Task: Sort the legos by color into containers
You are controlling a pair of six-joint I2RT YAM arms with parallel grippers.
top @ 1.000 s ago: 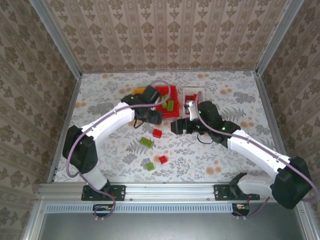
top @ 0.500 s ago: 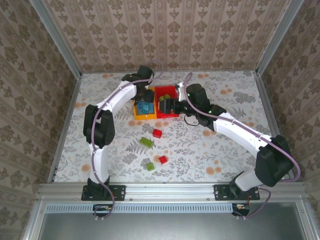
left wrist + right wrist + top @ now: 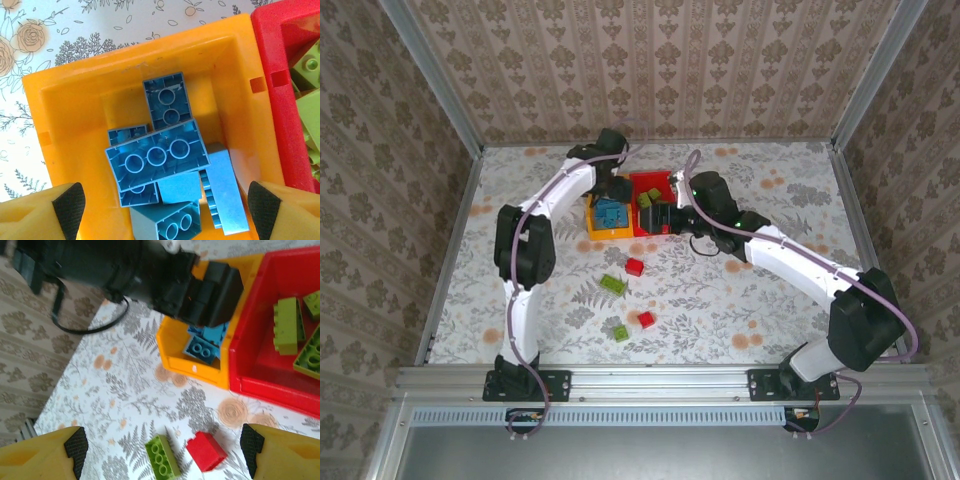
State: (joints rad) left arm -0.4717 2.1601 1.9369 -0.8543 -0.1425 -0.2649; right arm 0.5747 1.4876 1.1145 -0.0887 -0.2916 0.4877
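– Left wrist view looks straight down into the orange-yellow bin (image 3: 60, 100). The left gripper (image 3: 166, 202) hangs over it, fingers spread wide with nothing between them. Blue bricks (image 3: 157, 155) are heaped inside, several tilted against each other.

– And the other arm?

– The right gripper (image 3: 164, 444) is splayed and empty too. It reaches in beside the red bin (image 3: 260, 385), where the green bricks (image 3: 285, 322) lie. The two bins stand side by side, touching.

– What's unsorted?

– Four legos lie loose on the table (image 3: 720, 320). A red brick (image 3: 634, 267) and a green brick (image 3: 612, 284) are nearer the bins. A second red brick (image 3: 646, 320) and a second green brick (image 3: 620, 331) are closer to the arm bases.

– So what could go wrong?

– Crowding, mainly. Both wrists sit close together over neighbouring bins. If either swings out without lifting, I'd expect the arms to clip each other. A finger could also catch a rim and drag both bins along.

– The blue heap?

– It looks loosely stacked. A knock to the orange-yellow bin could tip a leaning brick over the wall.

– Anything else?

– Colour confusion. The red bin holds greens, so a red brick dropped there by bin colour would spoil the sort. The loose red and green bricks nearer the bins also lie just beside each other. A wide-open grasp might pinch one and shove the other away.
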